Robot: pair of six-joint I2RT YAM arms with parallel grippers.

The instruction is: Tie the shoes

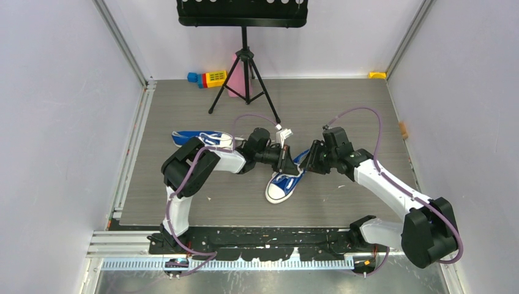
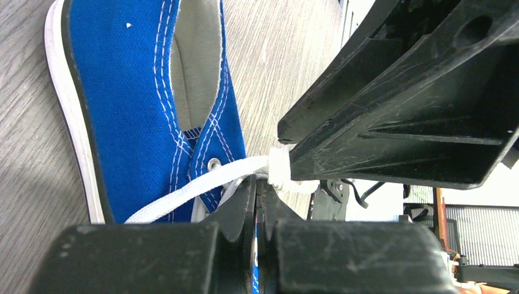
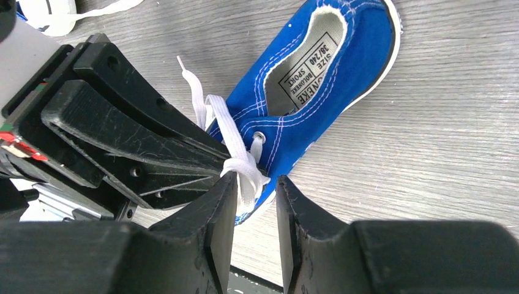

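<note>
One blue sneaker (image 1: 284, 184) with a white toe cap lies at the table's middle, toe toward me. The second blue sneaker (image 1: 202, 138) lies behind my left arm. My left gripper (image 1: 285, 160) is over the middle shoe's lacing. In the left wrist view it (image 2: 262, 180) is shut on the white lace (image 2: 202, 184) coming from an eyelet of the shoe (image 2: 128, 110). My right gripper (image 1: 309, 160) faces it closely. In the right wrist view it (image 3: 256, 180) is open, with a bunch of lace (image 3: 235, 138) between its tips, beside the shoe (image 3: 343, 67).
A black tripod stand (image 1: 245, 67) stands at the back centre. Coloured toy blocks (image 1: 208, 78) and a pink object (image 1: 235, 76) lie by it. A yellow item (image 1: 377, 75) sits in the back right corner. White walls close in the grey mat (image 1: 355, 110).
</note>
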